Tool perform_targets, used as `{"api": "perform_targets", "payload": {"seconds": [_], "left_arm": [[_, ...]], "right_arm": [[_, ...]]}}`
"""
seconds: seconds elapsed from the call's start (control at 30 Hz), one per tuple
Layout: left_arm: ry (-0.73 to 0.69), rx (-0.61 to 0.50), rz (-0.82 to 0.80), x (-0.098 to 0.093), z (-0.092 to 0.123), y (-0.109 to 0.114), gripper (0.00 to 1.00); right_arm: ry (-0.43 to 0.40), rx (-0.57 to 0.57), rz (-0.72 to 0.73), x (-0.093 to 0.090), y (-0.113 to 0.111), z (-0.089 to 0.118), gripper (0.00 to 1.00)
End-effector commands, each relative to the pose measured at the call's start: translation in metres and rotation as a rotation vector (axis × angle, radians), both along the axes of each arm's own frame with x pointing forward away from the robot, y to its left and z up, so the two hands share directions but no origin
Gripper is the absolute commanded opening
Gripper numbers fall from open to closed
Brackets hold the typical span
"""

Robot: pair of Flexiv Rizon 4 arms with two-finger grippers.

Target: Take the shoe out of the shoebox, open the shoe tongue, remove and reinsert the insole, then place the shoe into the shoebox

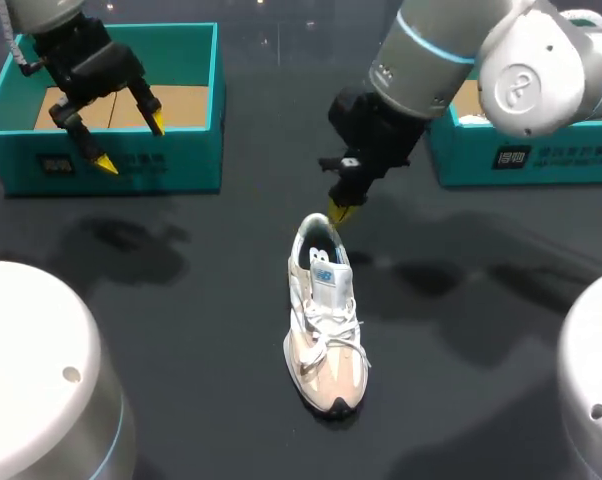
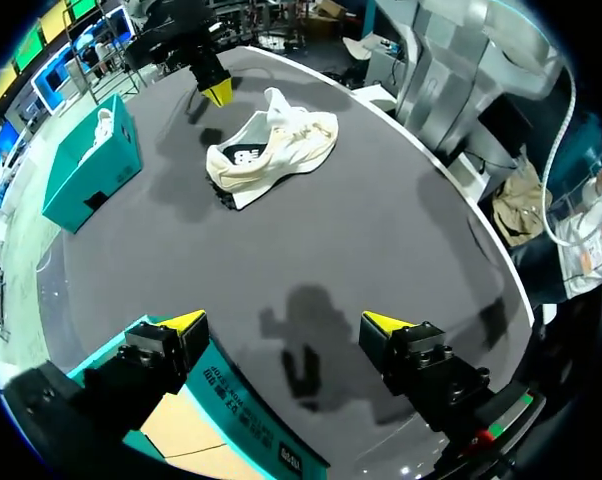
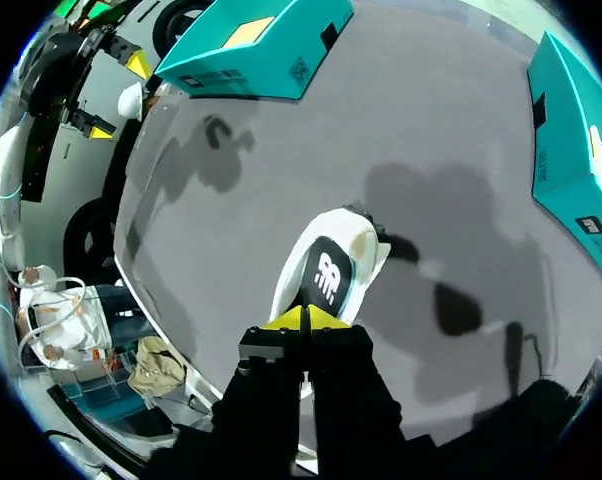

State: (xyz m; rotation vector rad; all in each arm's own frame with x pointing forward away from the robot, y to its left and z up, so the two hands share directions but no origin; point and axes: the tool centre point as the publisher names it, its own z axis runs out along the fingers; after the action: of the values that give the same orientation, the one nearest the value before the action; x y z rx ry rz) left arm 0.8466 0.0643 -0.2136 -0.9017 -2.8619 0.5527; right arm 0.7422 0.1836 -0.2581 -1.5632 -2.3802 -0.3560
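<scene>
A cream and white shoe [image 1: 326, 320] stands upright on the dark table, its toe toward the front edge, its laces tied and its tongue [image 1: 331, 278] raised. Its dark insole [image 3: 326, 275] lies inside it. My right gripper [image 1: 339, 212] is shut, with its tips in the air well above the heel rim [image 3: 303, 318]. I cannot see anything pinched between them. My left gripper [image 1: 131, 142] hangs open over the front wall of the teal shoebox [image 1: 181, 160] at the back left, far from the shoe [image 2: 271, 145]. This box [image 2: 251, 420] shows a brown cardboard floor.
A second teal box [image 1: 481, 150] stands at the back right, with something white inside [image 2: 103, 122]. The white round bases of my arms [image 1: 31, 360] [image 1: 596, 380] fill the near corners. The dark tabletop [image 1: 181, 300] lies bare around the shoe.
</scene>
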Motion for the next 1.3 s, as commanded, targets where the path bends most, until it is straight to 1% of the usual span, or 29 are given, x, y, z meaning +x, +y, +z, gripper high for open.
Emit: {"api": "perform_targets", "payload": {"seconds": [0.03,0.07,0.43,0.6,0.73,0.77,0.83,0.87,1.27,1.3], "left_arm": [[0.028,-0.002,-0.043,0.019,0.007,0.012,1.0],[0.024,-0.004,-0.036,0.025,0.009,0.016,1.0],[0.022,-0.012,-0.048,0.025,0.008,0.015,1.0],[0.005,-0.005,-0.071,0.029,0.012,0.018,1.0],[-0.004,-0.004,-0.083,0.033,0.015,0.02,1.0],[-0.003,-0.005,-0.084,0.034,0.015,0.02,1.0],[0.004,-0.008,-0.098,0.036,0.015,0.021,1.0],[0.016,-0.016,-0.102,0.037,0.016,0.023,1.0],[0.016,-0.016,-0.102,0.037,0.016,0.023,1.0],[0.016,-0.016,-0.102,0.037,0.016,0.023,1.0]], "right_arm": [[-0.056,-0.255,-0.156,-0.007,0.023,-0.011,0.0],[-0.056,-0.255,-0.156,-0.007,0.023,-0.011,0.0],[-0.056,-0.255,-0.156,-0.007,0.023,-0.011,0.0],[-0.133,-0.283,-0.184,-0.002,0.023,-0.025,0.0],[-0.171,-0.299,-0.217,0.001,0.02,-0.038,0.0],[-0.182,-0.314,-0.23,0.001,0.019,-0.042,0.0],[-0.198,-0.409,-0.298,0.002,0.016,-0.051,0.0],[-0.229,-0.446,-0.337,0.001,0.015,-0.052,0.0],[-0.229,-0.446,-0.337,0.001,0.015,-0.052,0.0],[-0.239,-0.466,-0.35,0.001,0.016,-0.058,0.0]]}}
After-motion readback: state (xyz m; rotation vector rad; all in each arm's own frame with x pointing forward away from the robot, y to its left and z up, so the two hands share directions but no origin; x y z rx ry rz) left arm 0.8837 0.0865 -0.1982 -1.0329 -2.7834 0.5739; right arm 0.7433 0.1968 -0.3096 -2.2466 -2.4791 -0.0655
